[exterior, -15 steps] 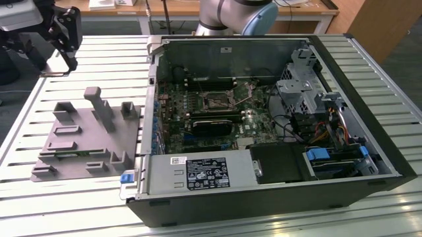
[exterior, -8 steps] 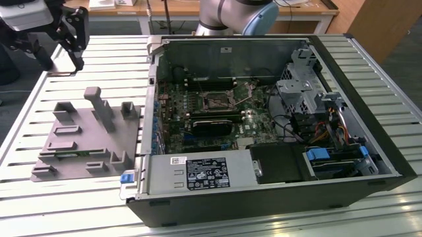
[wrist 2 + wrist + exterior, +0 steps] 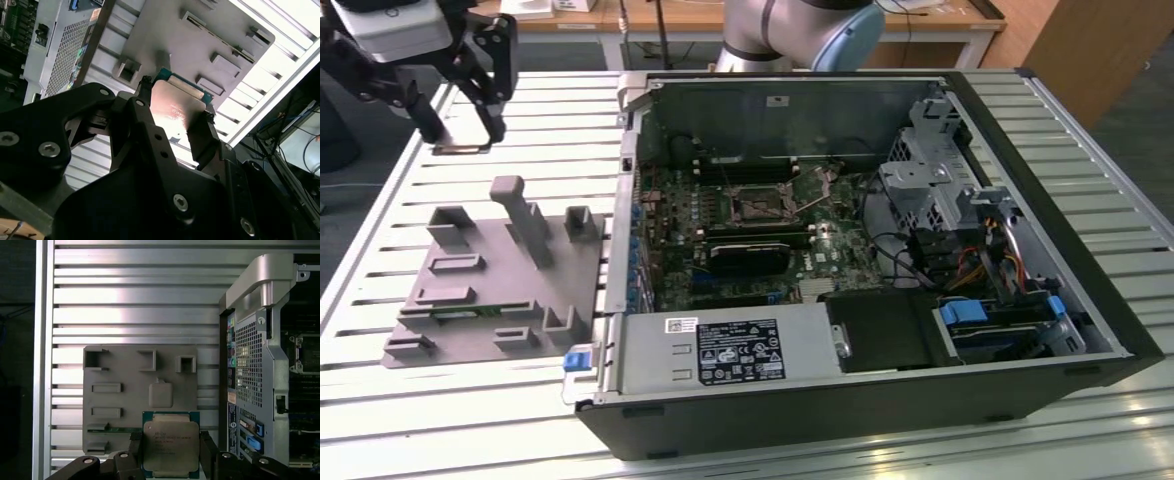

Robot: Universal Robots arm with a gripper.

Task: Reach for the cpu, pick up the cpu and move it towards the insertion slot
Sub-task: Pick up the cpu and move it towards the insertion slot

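Note:
In the exterior view my gripper (image 3: 462,138) hangs high at that view's left, above the slatted table and behind the grey tray (image 3: 460,320). It is shut on the cpu (image 3: 460,149), which shows there edge-on as a thin flat plate between the fingertips. Both wrist views show the cpu (image 3: 171,444) (image 3: 176,106) as a silver square with a green rim, clamped between the two black fingers (image 3: 207,447) (image 3: 201,131) and lifted off the tray (image 3: 125,405) (image 3: 200,40). The insertion slot (image 3: 758,205), a dark square in a silvery frame, lies on the green board inside the open case, well to the exterior view's right.
The open computer case (image 3: 1067,300) lies on its side with its metal wall (image 3: 630,180) (image 3: 250,365) between tray and board. A black card (image 3: 747,258), cables and drive bays (image 3: 1001,320) crowd the inside. Upright posts (image 3: 520,215) rise from the tray. The arm's base (image 3: 787,35) stands behind.

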